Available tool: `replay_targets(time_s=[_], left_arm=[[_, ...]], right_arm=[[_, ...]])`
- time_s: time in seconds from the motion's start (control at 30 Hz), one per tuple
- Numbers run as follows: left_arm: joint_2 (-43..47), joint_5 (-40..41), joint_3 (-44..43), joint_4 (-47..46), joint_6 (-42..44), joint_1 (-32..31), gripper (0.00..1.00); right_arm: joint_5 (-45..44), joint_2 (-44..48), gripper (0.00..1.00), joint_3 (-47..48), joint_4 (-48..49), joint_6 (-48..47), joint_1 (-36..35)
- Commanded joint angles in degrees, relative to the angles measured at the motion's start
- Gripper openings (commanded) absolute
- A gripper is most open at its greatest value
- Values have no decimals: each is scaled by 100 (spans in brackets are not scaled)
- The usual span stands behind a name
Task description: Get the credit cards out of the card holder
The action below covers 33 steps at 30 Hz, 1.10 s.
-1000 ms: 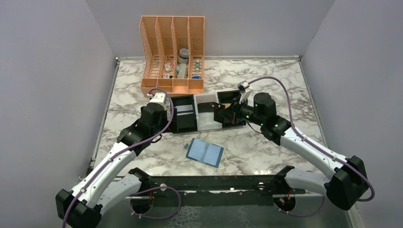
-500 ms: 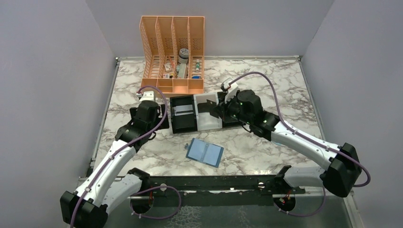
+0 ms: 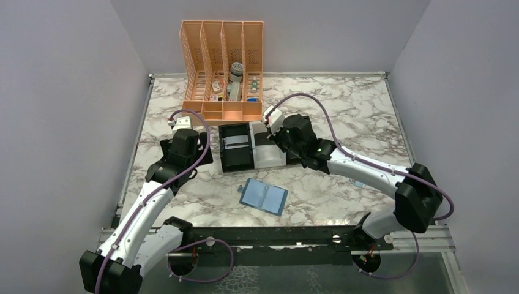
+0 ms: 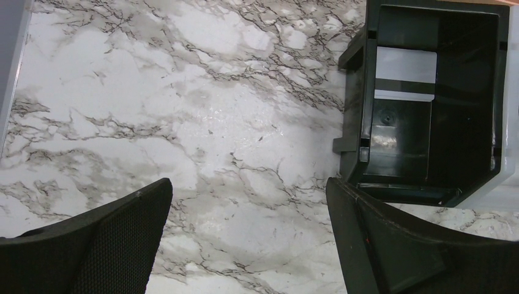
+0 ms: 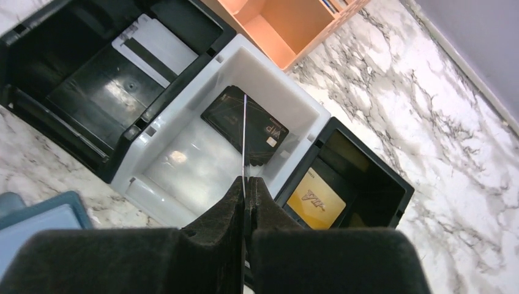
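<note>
So the card holder (image 3: 264, 196) is lying opened flat on the marble table (image 3: 343, 104), toward the near side between the two arms, with nothing touching it. At 12 o'clock from it sits the three-compartment tray (image 3: 236, 160), and that's where the credit cards (image 5: 269, 133) are. There's a black card (image 5: 223, 116) flat in the white middle compartment and a yellow card (image 5: 315, 199) in the black compartment at the 3 o'clock end. A white card (image 5: 156, 37) with a dark stripe is in the black one at the 9 o'clock end. One more, the held card (image 5: 244, 141), only shows as a thin pale edge. The right gripper (image 5: 245, 187) is clenched on it, fingers pressed together, over the white compartment right above the black card. Can't tell its colour from that angle. The left gripper (image 4: 248, 190) is roughly 10 o'clock from the holder, just off the tray's 9 o'clock end. Its fingers are spread wide with nothing between them, hovering over bare marble. Further out at 12 o'clock, just behind the tray, there's an orange file organiser (image 3: 223, 113) with small stuff in its slots, too tiny to make out.
</note>
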<state>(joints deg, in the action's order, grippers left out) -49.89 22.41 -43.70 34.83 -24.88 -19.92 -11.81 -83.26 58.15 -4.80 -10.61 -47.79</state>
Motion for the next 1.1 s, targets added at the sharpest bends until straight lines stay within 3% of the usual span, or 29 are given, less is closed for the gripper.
replay_targets(time_s=[0.0, 0.47, 1.07], left_arm=[[155, 252, -192, -14, -34, 41, 99], [149, 183, -176, -20, -16, 50, 99], [83, 176, -176, -28, 2, 59, 99]], right_arm=[[-90, -348, 1, 213, 259, -815, -67], [-338, -1850, 1, 766, 832, -2306, -60], [-680, -3119, 10, 1442, 821, -3098, -64]])
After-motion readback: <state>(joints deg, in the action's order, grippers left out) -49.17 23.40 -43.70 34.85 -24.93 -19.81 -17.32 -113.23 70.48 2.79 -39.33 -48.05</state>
